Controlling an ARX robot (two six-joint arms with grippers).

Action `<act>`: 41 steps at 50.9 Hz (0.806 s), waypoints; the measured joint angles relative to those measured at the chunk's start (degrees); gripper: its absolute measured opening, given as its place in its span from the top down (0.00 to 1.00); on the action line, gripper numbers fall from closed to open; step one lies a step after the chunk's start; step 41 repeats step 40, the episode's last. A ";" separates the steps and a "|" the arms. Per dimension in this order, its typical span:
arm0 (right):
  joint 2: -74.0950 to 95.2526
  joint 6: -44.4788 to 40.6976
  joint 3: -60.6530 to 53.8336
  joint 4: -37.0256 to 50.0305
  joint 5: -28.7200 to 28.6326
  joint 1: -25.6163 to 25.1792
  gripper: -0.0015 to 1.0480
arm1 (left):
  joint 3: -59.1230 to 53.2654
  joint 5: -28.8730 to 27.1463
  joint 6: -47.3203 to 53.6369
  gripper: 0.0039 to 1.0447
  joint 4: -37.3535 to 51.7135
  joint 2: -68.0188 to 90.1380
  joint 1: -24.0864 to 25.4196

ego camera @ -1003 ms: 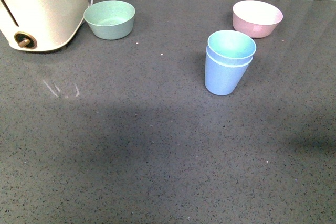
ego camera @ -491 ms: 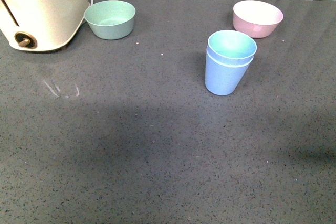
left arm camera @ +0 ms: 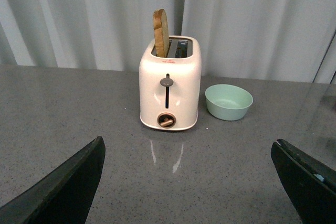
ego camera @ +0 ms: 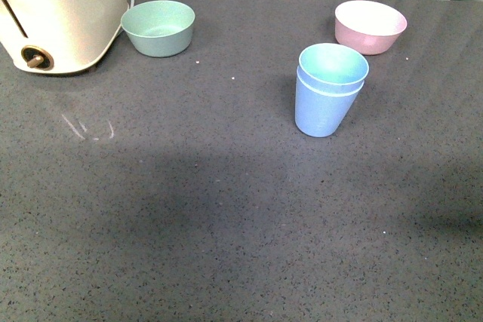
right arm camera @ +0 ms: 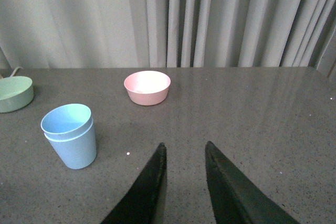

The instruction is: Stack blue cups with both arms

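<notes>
blue cups [ego camera: 329, 92] seen nested on table [ego camera: 226, 209] | left gripper [left arm camera: 189, 182] spread wide, fingers cropped | right gripper [right arm camera: 184, 182] narrowly parted, nothing held, base cut off

Likely a kitchen-style test setup: dark grey speckled stone surface [ego camera: 226, 209], cream two-slot toaster [left arm camera: 169, 92] holding a browned bread slice [left arm camera: 161, 32], mint-green bowl [ego camera: 158, 28], pink bowl [ego camera: 370, 26], pale pleated curtains [right arm camera: 220, 19] behind.
</notes>
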 joint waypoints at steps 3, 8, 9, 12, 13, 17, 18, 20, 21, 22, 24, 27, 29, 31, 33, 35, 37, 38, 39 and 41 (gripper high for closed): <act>0.00 0.02 0.00 0.00 0.00 0.00 0.68 | 0.00 -0.02 0.00 0.08 0.00 0.00 0.00; 0.00 0.02 0.00 0.00 0.00 0.00 0.54 | 0.00 0.00 0.00 0.08 0.00 0.00 0.00; 0.00 0.00 0.00 0.00 0.00 0.00 0.51 | 0.00 0.00 0.00 0.08 0.00 0.00 0.00; 0.00 0.02 0.00 0.00 0.00 0.00 0.42 | 0.00 0.00 0.00 0.08 0.00 0.00 0.00; 0.00 0.00 0.00 0.00 0.00 0.00 0.39 | 0.00 -0.02 0.00 0.08 0.00 0.00 0.00; 0.00 0.02 0.00 0.00 0.00 0.00 0.26 | 0.00 0.00 0.00 0.08 0.00 0.00 0.00; 0.00 0.02 0.00 0.00 0.00 0.00 0.22 | 0.00 0.00 0.00 0.08 0.00 0.00 0.00; 0.00 0.00 0.00 0.00 0.00 0.00 0.14 | 0.00 0.00 0.00 0.08 0.00 0.00 0.00; 0.00 0.02 0.00 0.00 0.00 0.00 0.09 | 0.00 0.00 0.00 0.08 0.00 0.00 0.00; 0.00 0.04 0.00 0.00 0.00 0.00 0.07 | 0.00 0.00 0.00 0.08 0.00 0.00 0.00; 0.00 0.07 0.00 0.00 0.00 0.00 0.09 | 0.00 0.00 0.00 0.08 0.00 0.00 0.00; 0.00 0.07 0.00 0.00 0.00 0.00 0.09 | 0.00 -0.02 0.00 0.08 0.00 0.00 0.00; 0.00 0.04 0.00 0.00 0.00 0.00 0.09 | 0.00 0.00 0.00 0.08 0.00 0.00 0.00; 0.00 0.07 0.00 0.00 0.00 0.00 0.09 | 0.00 0.00 0.00 0.08 0.00 0.00 0.00; 0.00 0.04 0.00 0.00 0.00 0.00 0.09 | 0.00 0.00 0.00 0.08 0.00 0.00 0.00; 0.00 0.04 0.00 0.00 0.00 0.00 0.09 | 0.00 0.00 0.00 0.08 0.00 0.00 0.00; 0.00 0.04 0.00 0.00 0.00 0.00 0.09 | 0.00 -0.02 0.00 0.08 0.00 0.00 0.00; 0.00 0.04 0.00 0.00 0.00 0.00 0.09 | 0.00 0.00 0.00 0.08 0.00 0.00 0.00; 0.00 0.07 0.00 0.00 0.00 0.00 0.09 | 0.00 0.00 0.00 0.08 0.00 0.00 0.00; 0.00 0.07 0.00 0.00 0.00 0.00 0.09 | 0.00 0.00 0.00 0.08 0.00 0.00 0.00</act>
